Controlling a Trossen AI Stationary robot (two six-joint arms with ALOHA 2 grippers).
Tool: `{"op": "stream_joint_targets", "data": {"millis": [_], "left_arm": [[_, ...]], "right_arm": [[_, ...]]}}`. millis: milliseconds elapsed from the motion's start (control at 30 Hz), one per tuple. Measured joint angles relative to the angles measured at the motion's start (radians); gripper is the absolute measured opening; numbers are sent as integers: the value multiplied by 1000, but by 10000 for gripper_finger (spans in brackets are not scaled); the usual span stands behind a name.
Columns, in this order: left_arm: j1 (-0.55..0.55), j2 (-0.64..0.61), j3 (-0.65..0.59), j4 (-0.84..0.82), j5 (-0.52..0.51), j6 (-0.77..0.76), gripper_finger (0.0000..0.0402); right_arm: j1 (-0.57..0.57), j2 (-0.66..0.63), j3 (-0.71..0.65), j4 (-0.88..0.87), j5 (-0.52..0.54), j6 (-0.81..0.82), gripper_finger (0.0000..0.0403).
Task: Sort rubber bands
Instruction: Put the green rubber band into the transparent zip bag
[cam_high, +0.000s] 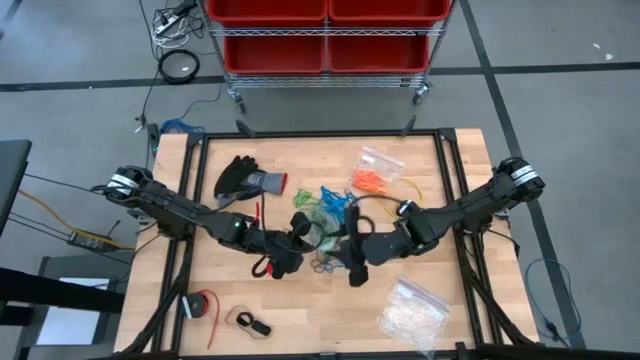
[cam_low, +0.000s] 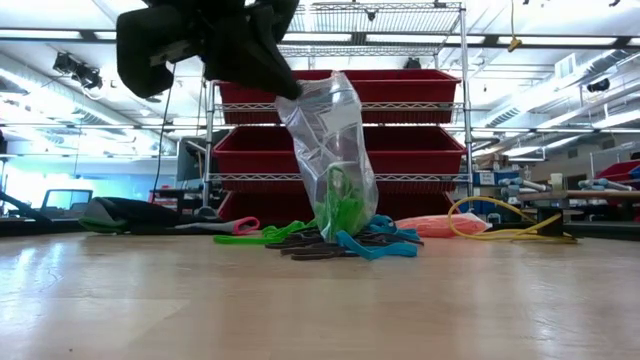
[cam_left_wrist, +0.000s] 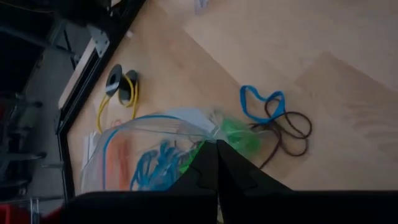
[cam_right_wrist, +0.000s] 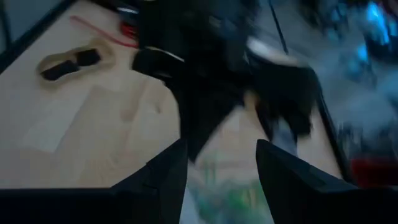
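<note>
pinching the clear bag (cam_low: 330, 130) mid-table, the left gripper (cam_high: 300, 228) risks spilling green rubber bands (cam_low: 340, 205) while the right gripper (cam_right_wrist: 219, 163) gapes beside it.

Glossy clear plastic bag (cam_low: 330, 150) over a smooth, matt wooden table (cam_low: 320, 300).

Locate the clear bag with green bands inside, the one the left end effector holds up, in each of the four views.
High view: clear bag at table centre, at the left end effector.
Low view: hanging mid-picture, green bands inside.
Left wrist view: lower left, pinched at its edge.
Right wrist view: blurred green at the bottom edge between the fingers, probably the bag.
Shared landmark: the blue band on the table, also in the low view.
</note>
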Motion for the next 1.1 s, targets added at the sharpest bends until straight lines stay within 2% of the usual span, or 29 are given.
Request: {"op": "stream_joint_targets", "data": {"millis": [267, 533, 700, 1100], "left_arm": [[0, 0, 0, -6, 6, 3, 0], [0, 0, 0, -27, 9, 2, 0], [0, 0, 0, -21, 1, 3, 0], [0, 0, 0, -71, -67, 9, 0]], "right_arm": [[-75, 121, -1, -17, -167, -50, 169], [-126, 151, -1, -36, -181, -52, 169], [-161, 152, -1, -107, -274, -55, 159], [-173, 152, -1, -260, -188, -47, 112]]}}
